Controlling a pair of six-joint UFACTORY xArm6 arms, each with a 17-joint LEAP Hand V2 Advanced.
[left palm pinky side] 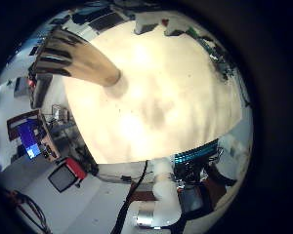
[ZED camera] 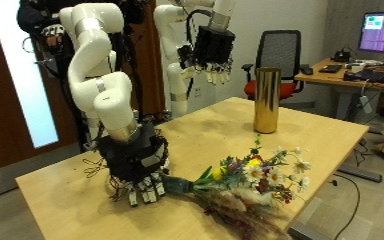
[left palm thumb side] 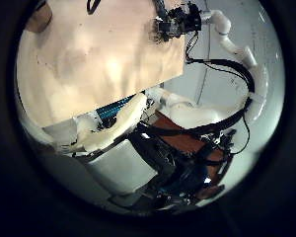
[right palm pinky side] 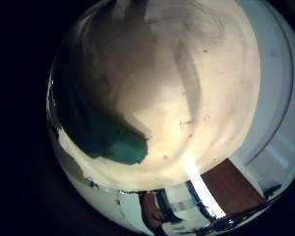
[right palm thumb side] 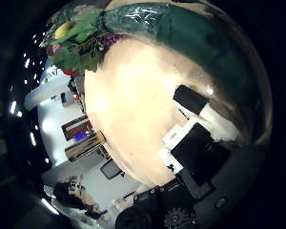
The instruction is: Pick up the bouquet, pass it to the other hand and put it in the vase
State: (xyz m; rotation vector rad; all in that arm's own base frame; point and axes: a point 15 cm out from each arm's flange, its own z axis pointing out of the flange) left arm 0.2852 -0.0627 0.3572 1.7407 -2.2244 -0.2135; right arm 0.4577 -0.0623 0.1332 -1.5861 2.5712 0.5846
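A light wooden table (ZED camera: pixel 232 125) with a smooth, matte top is shown from the outside view, with both arms entering from the upper left. A tall, slender cylindrical vase (ZED camera: pixel 265 100) of brassy, metallic finish is seen standing upright near the far edge of the table, well apart from the bouquet (ZED camera: pixel 252 180). The bouquet is laid flat near the front edge; its blooms, a loose mass of white, yellow and purple flowers with green leaves, are spread toward the front corner, and the lower part of the mass is cut off by the view's edge. Its stem end is bound in a dark teal wrap (ZED camera: pixel 182 183) of glossy appearance. The right hand (ZED camera: pixel 136 165), of black and white blocky parts, is lowered to the table at the wrap's end, fingers pointing down; whether they are closed on the wrap cannot be told, since the contact is hidden. In the right thumb side palm view the wrap (right palm thumb side: pixel 172 29) and flowers (right palm thumb side: pixel 81 38) are shown close to the palm. The left hand (ZED camera: pixel 213 52) is held high above the table to the left of the vase, fingers hanging loosely straight and empty.
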